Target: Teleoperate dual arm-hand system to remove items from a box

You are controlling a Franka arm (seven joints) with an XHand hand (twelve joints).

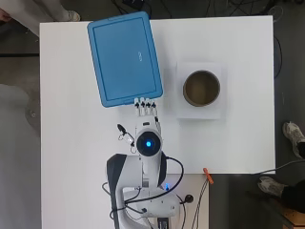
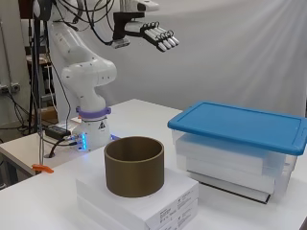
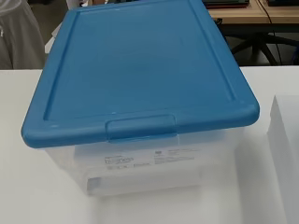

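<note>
The blue lid [image 3: 140, 70] covers the box; the white carton [image 3: 286, 154] is cut off in the wrist view.

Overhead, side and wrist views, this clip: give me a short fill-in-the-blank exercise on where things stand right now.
1. The clear box is closed by a lid coloured ____.
2. The brown cylinder stands on a flat ____ box.
3. The hand hangs in the air with its fingers ____.
4. Nothing has been taken out yet, because the lid is still ____ the box.

Missing words: blue; white; straight; on
</note>
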